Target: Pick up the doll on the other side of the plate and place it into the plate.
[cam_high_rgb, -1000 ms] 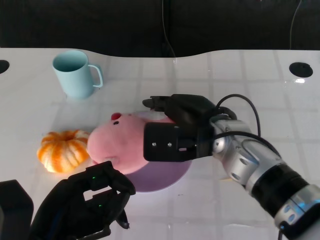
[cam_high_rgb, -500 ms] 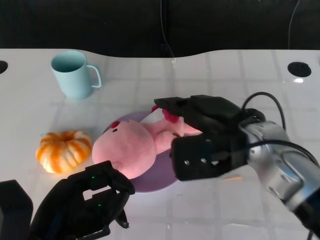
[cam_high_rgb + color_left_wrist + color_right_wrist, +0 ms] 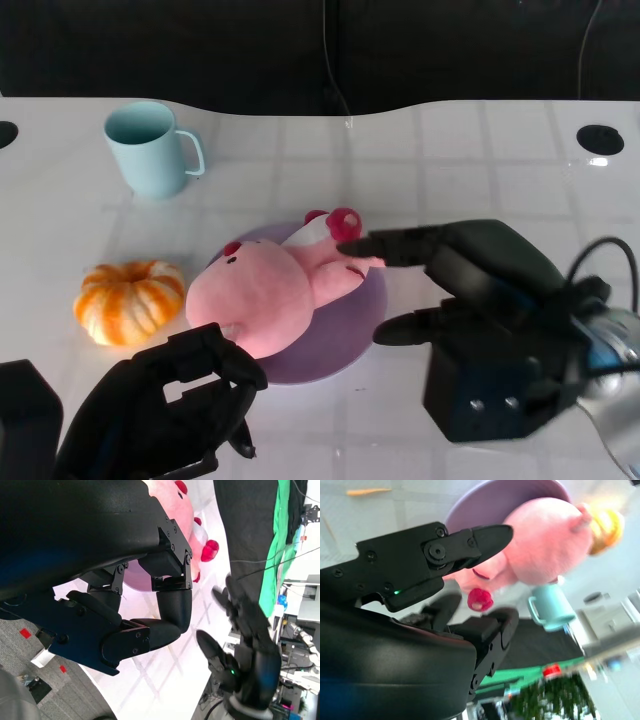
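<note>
The pink doll (image 3: pixel 268 290) with red feet lies on its side on the purple plate (image 3: pixel 345 335) in the middle of the head view. My right hand (image 3: pixel 478 320) hangs just right of the plate, its fingers spread and holding nothing, one fingertip close to the doll's feet. My left hand (image 3: pixel 170 410) sits at the lower left in front of the plate, fingers curled in on nothing. The left wrist view shows those curled fingers (image 3: pixel 155 610), the doll (image 3: pixel 177 507) and the right hand (image 3: pixel 245 650) beyond. In the right wrist view the doll (image 3: pixel 545 545) lies on the plate (image 3: pixel 485 497).
A light blue mug (image 3: pixel 150 148) stands at the back left. An orange pumpkin-shaped toy (image 3: pixel 128 300) lies left of the plate, close to the doll's head. A black hole (image 3: pixel 600 138) marks the table's far right.
My right hand has let go of the doll and drawn back to the right and toward me. The doll now lies free on the plate. The left hand has not moved.
</note>
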